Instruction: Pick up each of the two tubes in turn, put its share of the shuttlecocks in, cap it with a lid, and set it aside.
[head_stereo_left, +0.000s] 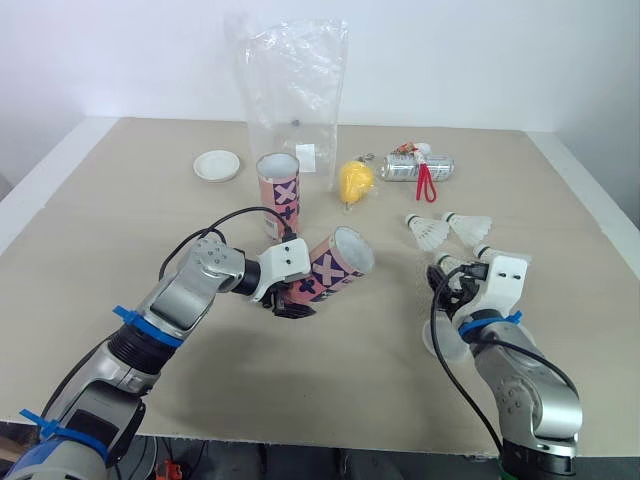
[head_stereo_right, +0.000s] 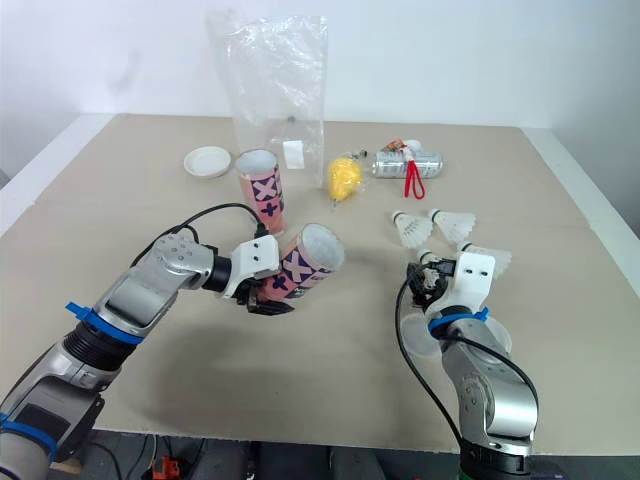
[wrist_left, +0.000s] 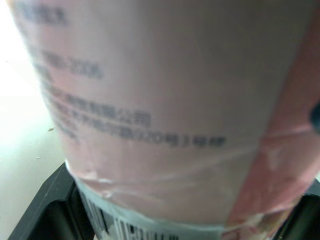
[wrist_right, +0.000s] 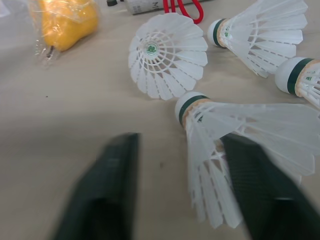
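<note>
Over beige table (head_stereo_left: 120, 200), left gripper (head_stereo_left: 290, 302), arm bent, seemingly clamps tilted tube (head_stereo_left: 337, 264).

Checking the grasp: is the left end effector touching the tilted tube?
Touching: left eye view shows the left end effector clamped on the tilted tube.

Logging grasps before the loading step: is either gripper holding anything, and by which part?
The left gripper grips the tilted tube near its lower end, away from the open mouth. The right gripper is open over a shuttlecock, holding nothing.
</note>
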